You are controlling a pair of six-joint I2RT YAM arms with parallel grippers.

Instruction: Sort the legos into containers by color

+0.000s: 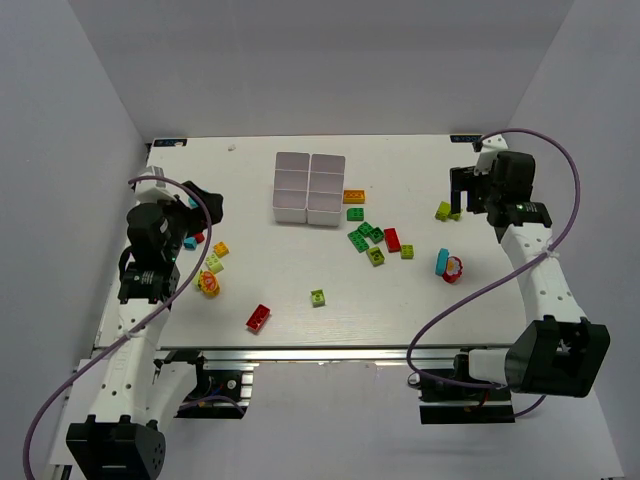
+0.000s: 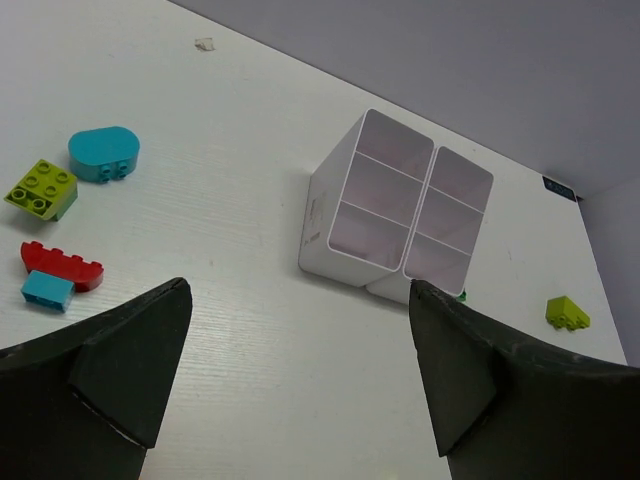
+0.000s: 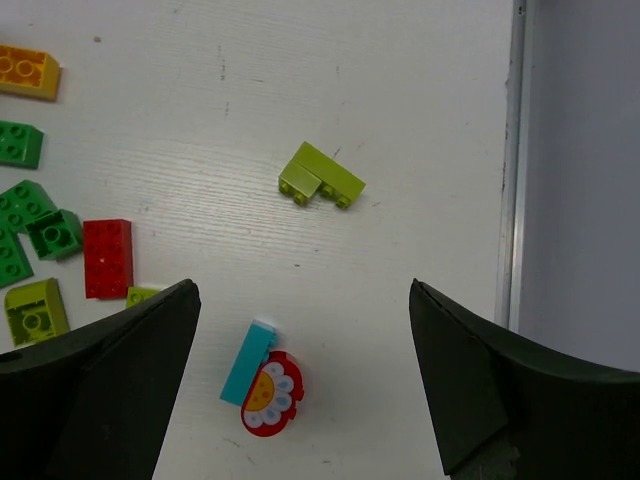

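Both claws are hanging released, jaws spread wide and gripping nothing, which is fitting for a sort that, judging by the bare compartments, is not yet begun. Of the two, the left claw (image 2: 300, 385) is hovering to the left of the containers (image 2: 318, 220) and facing them across open table. It is probably waiting there because that side's pieces are lying close by: a teal rounded brick (image 2: 103, 153), a lime brick (image 2: 40, 188), and a red arch (image 2: 62, 265) with a small blue brick (image 2: 47, 290) touching it. Meanwhile the right claw (image 3: 302, 375) is hovering well to the right of the containers, over a lime stepped brick (image 3: 320, 175) lying alone, with a teal brick (image 3: 248, 362) touching a red flower piece (image 3: 270, 393) just beside its fingers. That stepped brick is looking like the likeliest first pick. Most of the legos (image 1: 365, 237) are lying scattered loose rather than sorted, the thickest cluster of green, red and orange sitting just to the right of the containers on their arm-facing side. A red brick (image 1: 259, 317) and a lime one (image 1: 317, 297) are lying farther out on that same side. Under everything, the table (image 1: 280, 265) is showing white and faintly grained, giving the colours strong contrast. A metal rail (image 3: 515, 150) is edging it far to the right of the containers, and plain pale walls (image 1: 320, 60) are closing in beyond them and on both flanks.
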